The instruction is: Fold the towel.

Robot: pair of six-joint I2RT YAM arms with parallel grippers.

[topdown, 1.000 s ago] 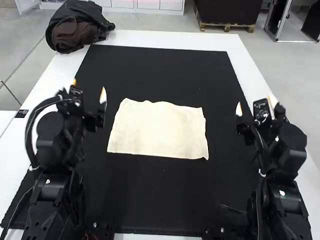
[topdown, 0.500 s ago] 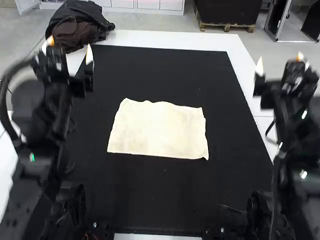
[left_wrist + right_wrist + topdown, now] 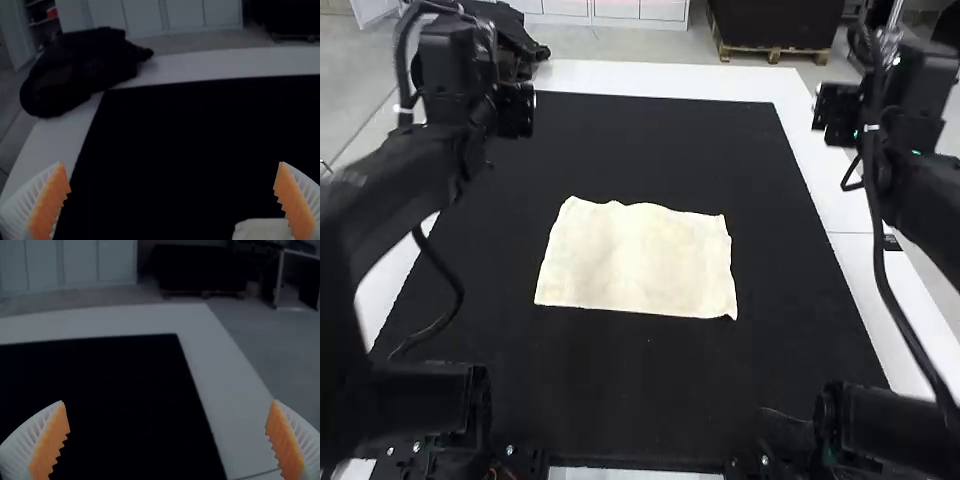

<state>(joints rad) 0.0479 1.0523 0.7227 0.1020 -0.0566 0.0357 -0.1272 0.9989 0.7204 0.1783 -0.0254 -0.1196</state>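
Left pincer (image 3: pixel 514 110) and right pincer (image 3: pixel 835 112) gape wide; both arms (image 3: pixel 410 182) stretch forward, flanking the spread towel (image 3: pixel 635 262).

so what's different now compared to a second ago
Both arms have swung up and forward, carrying the left gripper and the right gripper farther from the towel. Nothing was taken hold of or let go. The towel stayed as it was, lying flat on the black mat.
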